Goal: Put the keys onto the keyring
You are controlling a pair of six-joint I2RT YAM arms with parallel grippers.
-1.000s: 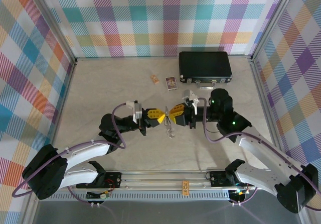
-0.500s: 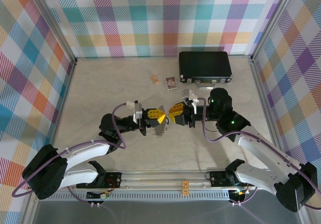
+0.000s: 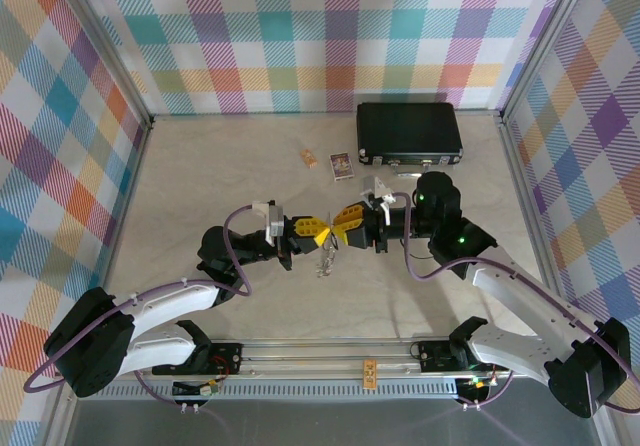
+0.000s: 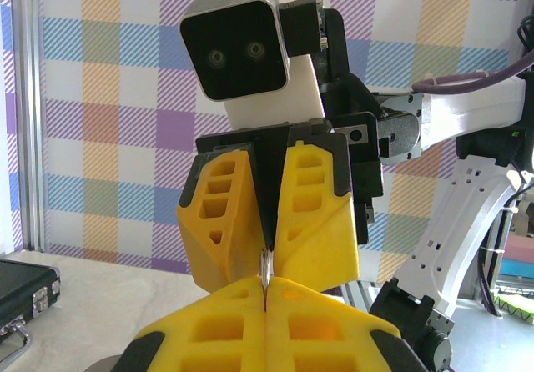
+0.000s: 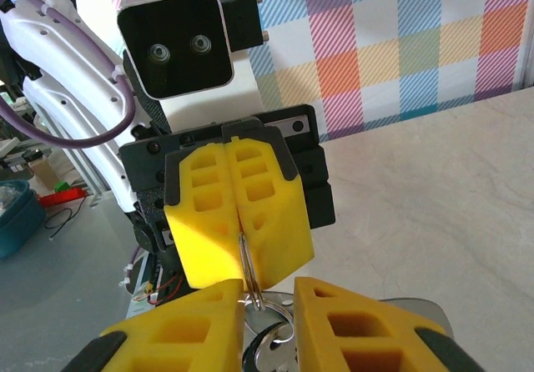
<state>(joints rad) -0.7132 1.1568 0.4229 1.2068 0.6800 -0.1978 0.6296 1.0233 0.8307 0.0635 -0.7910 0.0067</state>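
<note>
Meanwhile left gripper pinches the keyring, right gripper part open around it, keys dangling, black case closed behind.

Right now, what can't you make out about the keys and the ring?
- Keys: top view, too small to count or to tell whether any is threaded on.
- Ring: right wrist view, cut off by the bottom edge and flanked by the right gripper. The left gripper is shut on its wire.
- Metal sliver: left wrist view, seen edge-on where the two grippers meet. Key or ring, unclear.
</note>
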